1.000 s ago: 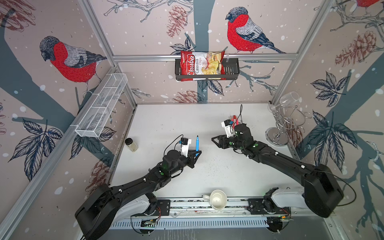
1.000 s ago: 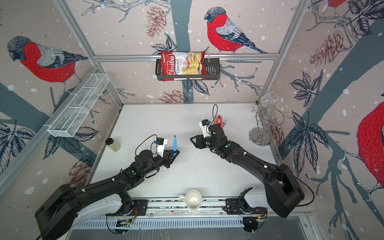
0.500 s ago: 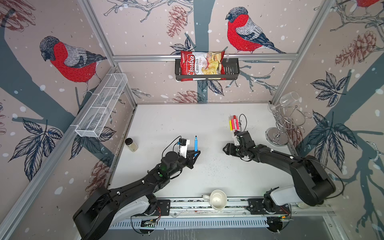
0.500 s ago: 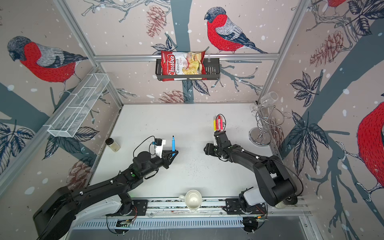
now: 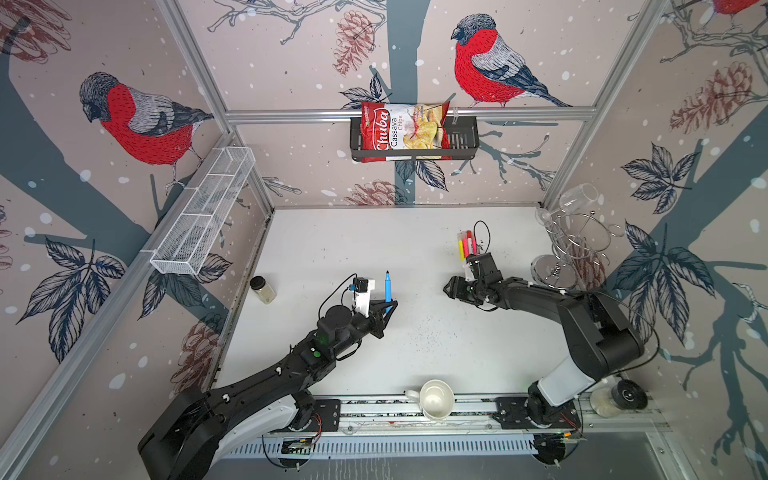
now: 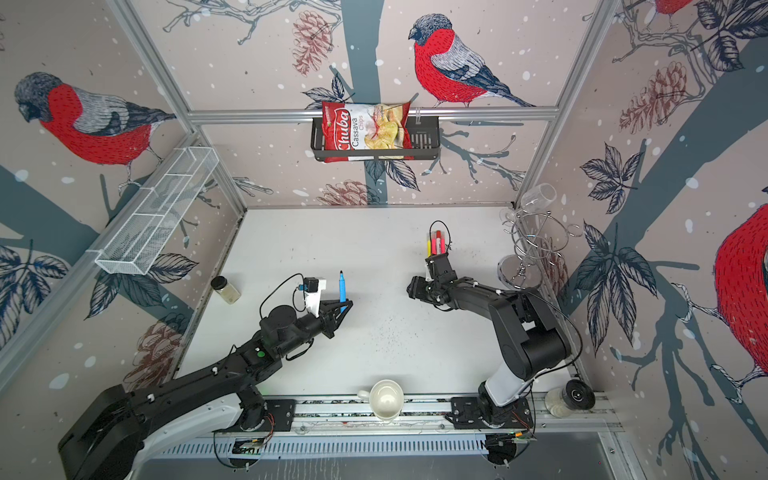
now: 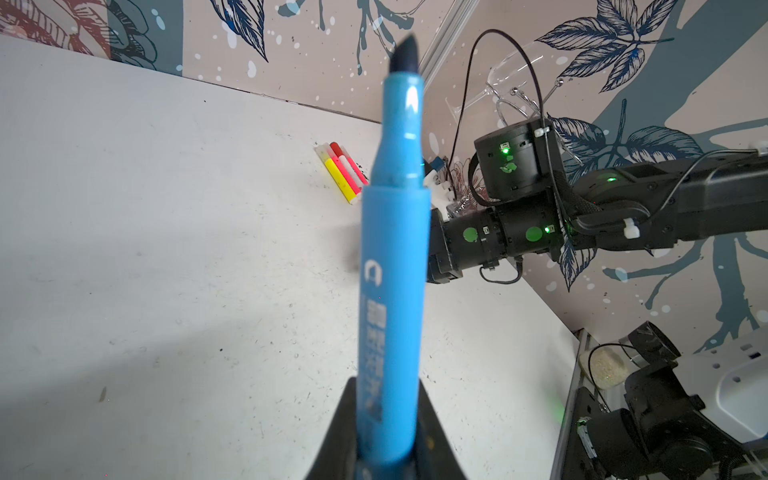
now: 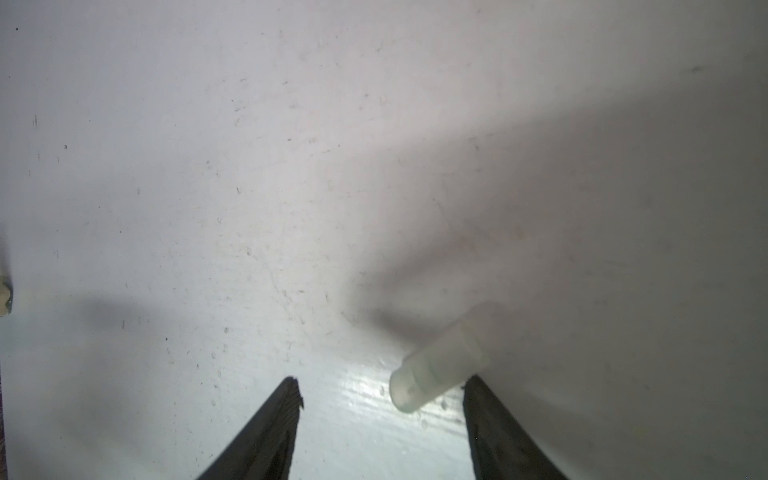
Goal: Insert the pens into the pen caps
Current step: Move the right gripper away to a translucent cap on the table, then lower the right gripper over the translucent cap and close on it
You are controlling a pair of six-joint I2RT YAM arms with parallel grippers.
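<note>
Left gripper [image 5: 386,309]: clamped tight on the lower barrel of the blue pen [image 5: 387,286]. It holds the pen upright above the white table [image 5: 353,241], left of centre in both top views. In the left wrist view the blue pen [image 7: 395,270] shows a bare dark tip, with no cap on it.

Right gripper [image 5: 451,287]: low over the table right of centre, pointing toward the left arm. In the right wrist view its jaws stand well apart and grip nothing [image 8: 380,384]. A translucent cap [image 8: 438,365] lies on its side on the table between them, right against one finger [image 8: 490,424]. Whether it actually touches that finger is hard to say, as the view is soft here. The cap is too small to pick out in the top views.

Back right of the table: four pens [image 5: 466,245] lie side by side, touching, just behind the right wrist. In the left wrist view these four pens [image 7: 340,172] are yellow, pink, red-capped and pink. Each seems to end in a cap, three whitish and one red, so they read as finished.

Progress: roughly four pens capped, as far as I can judge. The blue pen is up and presented, and its cap is on the table, not yet grasped. Left to do: close on the cap, lift it, line its open end with the pen tip, and press it on. No other loose pen or cap shows in any view.
</note>
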